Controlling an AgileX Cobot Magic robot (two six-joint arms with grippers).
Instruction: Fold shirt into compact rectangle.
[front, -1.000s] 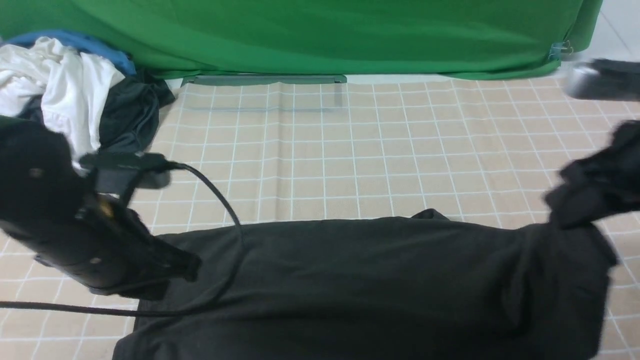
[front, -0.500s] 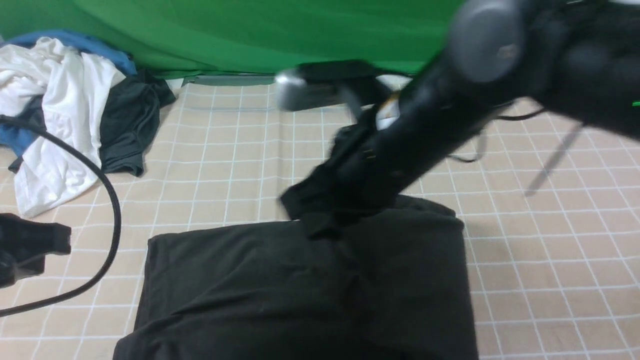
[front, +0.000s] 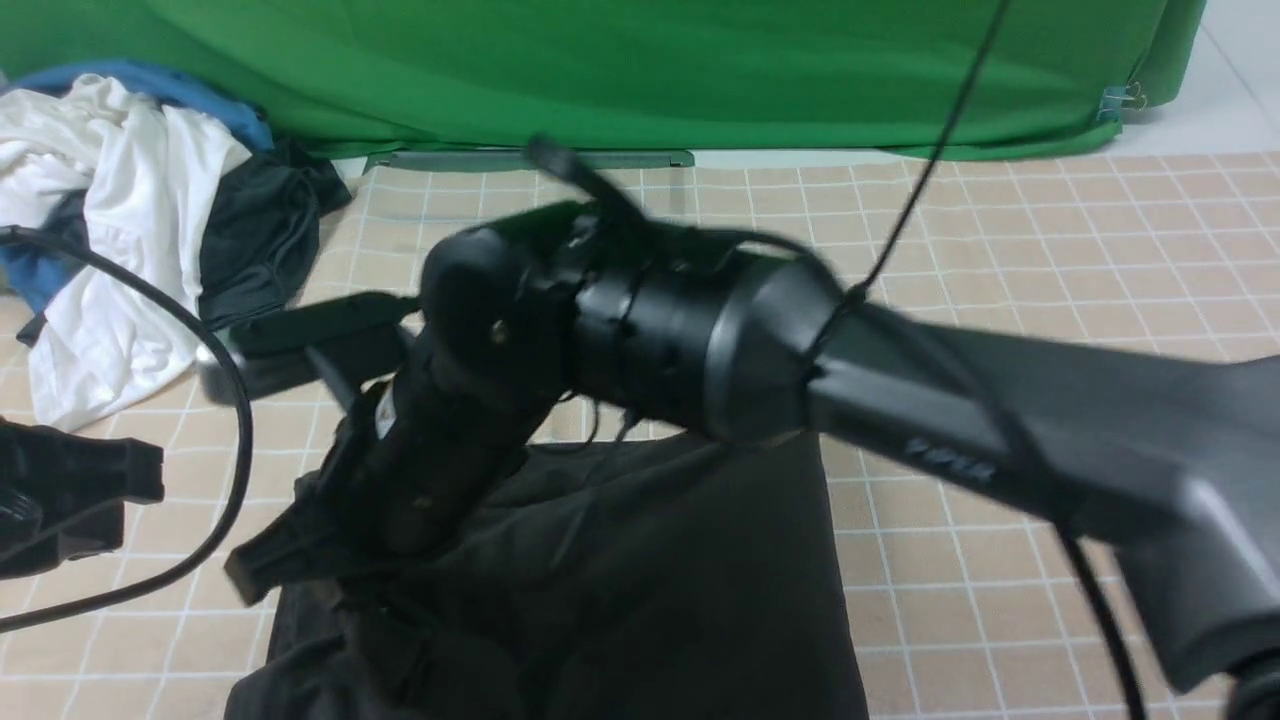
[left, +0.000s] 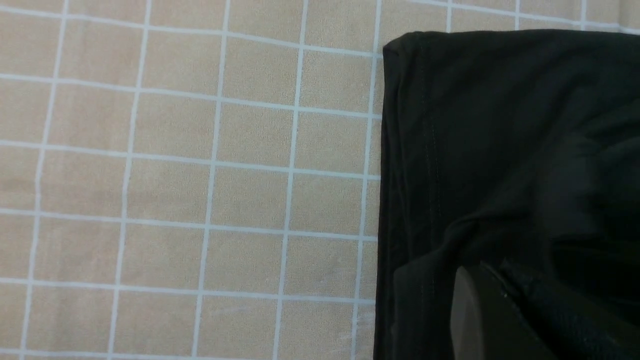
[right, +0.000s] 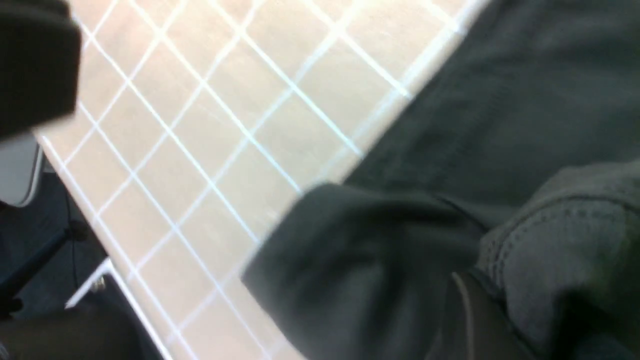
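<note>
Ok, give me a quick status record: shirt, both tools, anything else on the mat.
shirt: black, partly folded, rumpled at its left edge, lying at the near side
left tool: shut, left of the shirt, not touching it
right tool: arm reaches across the shirt to its left edge; blurred, jaws unclear
mat: tan with white grid
pile: white, blue and dark clothes, far left, apart from the shirt

A beige tabletop (front: 1000, 250) with a white grid filled the scene. A green backdrop (front: 700, 70) hung along its far edge. At far left lay a heap: a white garment (front: 120, 200) on a blue garment (front: 150, 80), with a dark grey garment (front: 260, 240) touching its right side.
</note>
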